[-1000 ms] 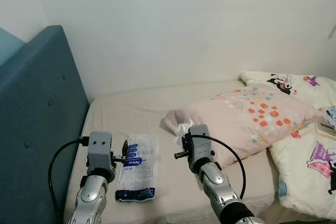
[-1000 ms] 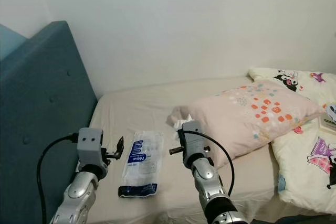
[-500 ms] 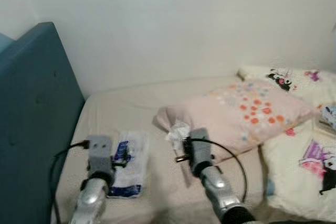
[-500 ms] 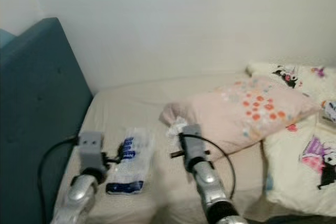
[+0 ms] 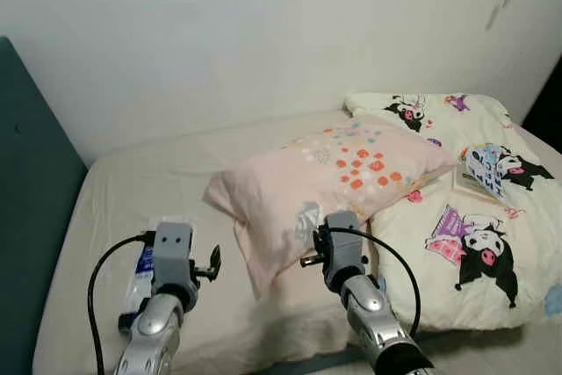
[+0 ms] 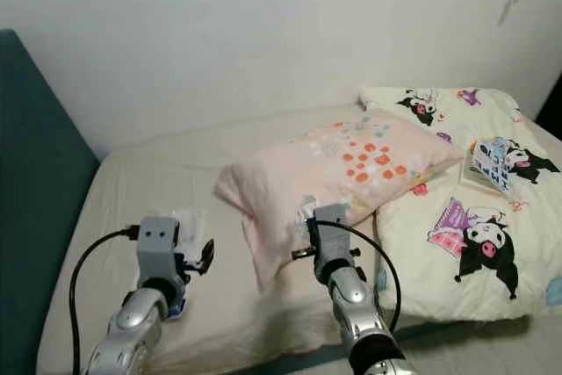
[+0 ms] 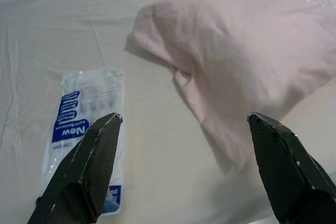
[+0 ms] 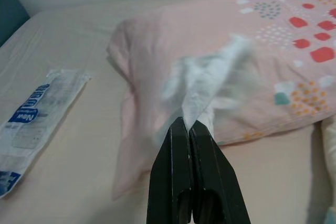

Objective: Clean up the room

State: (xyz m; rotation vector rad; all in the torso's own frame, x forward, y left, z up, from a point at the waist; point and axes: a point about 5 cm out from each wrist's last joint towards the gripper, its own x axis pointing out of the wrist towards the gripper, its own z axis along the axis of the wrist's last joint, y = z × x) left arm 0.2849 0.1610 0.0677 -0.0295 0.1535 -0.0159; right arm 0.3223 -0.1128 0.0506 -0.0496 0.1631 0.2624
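My right gripper (image 8: 188, 125) is shut on a crumpled white tissue (image 8: 210, 82), held just above the front of a pink patterned pillow (image 5: 338, 164); the tissue (image 6: 306, 210) pokes up past the wrist. My left gripper (image 7: 185, 121) is open and empty, hovering over the beige sheet between a clear plastic packet with blue print (image 7: 84, 129) and the pillow's corner. The packet (image 5: 145, 265) lies flat on the bed, partly behind my left wrist.
A teal headboard (image 5: 26, 182) bounds the bed on the left. A cream cartoon-print quilt (image 5: 479, 226) with a small booklet (image 5: 485, 169) on it covers the right side. The mattress's front edge (image 5: 281, 359) runs below my arms. A white wall stands behind.
The camera has swung to the right, so headboard, packet and pillow sit further left in the picture. My right gripper still holds the tissue and the left stays open.
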